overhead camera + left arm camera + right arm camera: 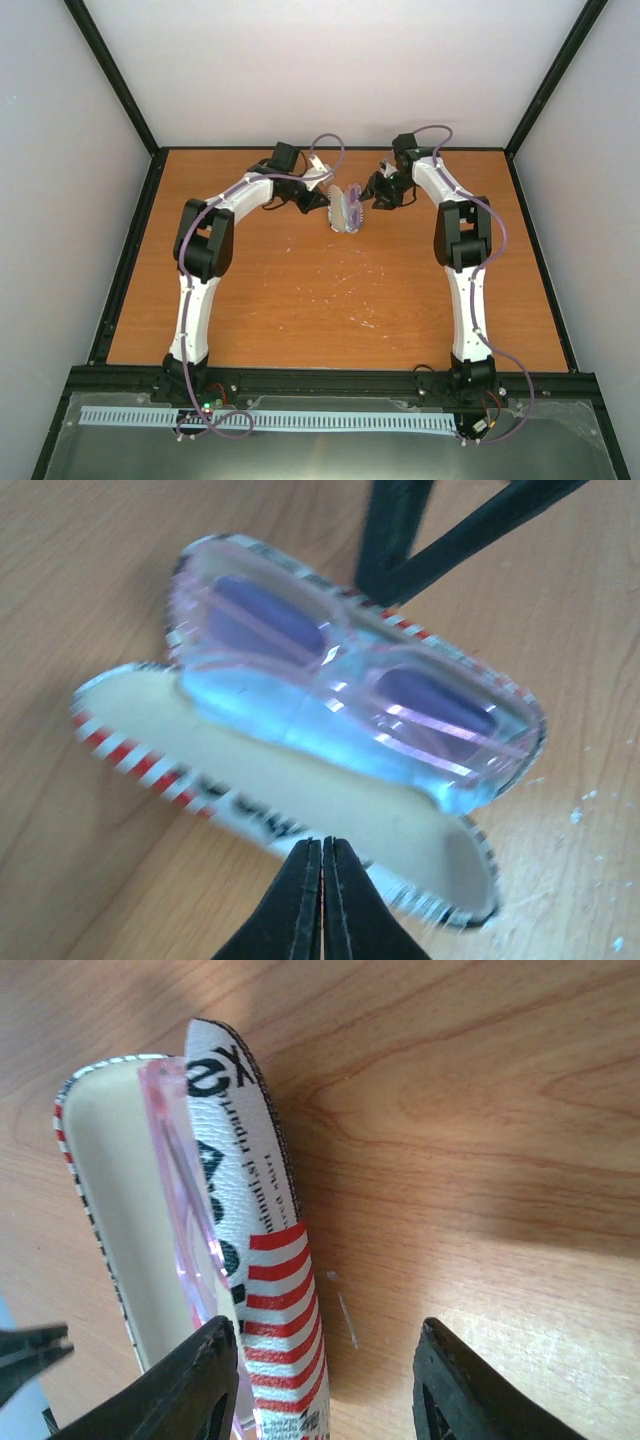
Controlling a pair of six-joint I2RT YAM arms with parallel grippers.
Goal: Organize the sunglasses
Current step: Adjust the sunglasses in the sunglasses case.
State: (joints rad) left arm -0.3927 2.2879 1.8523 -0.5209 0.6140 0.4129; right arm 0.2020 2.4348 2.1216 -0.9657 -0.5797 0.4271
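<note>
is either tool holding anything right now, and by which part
Nothing clearly held. Right tool open beside the sunglasses case; left tool shut at the rim of its empty half, pinch cannot be told.

One pair of pink sunglasses (350,685), just ahead of the left pincer (322,848); one striped case (250,780), beside the right pincer (325,1345); two pincers counted; one table (300,300).

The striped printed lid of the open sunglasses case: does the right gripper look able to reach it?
Probably yes: the right gripper is open and close, the striped printed lid stands beside its jaws, and nothing lies between them.
</note>
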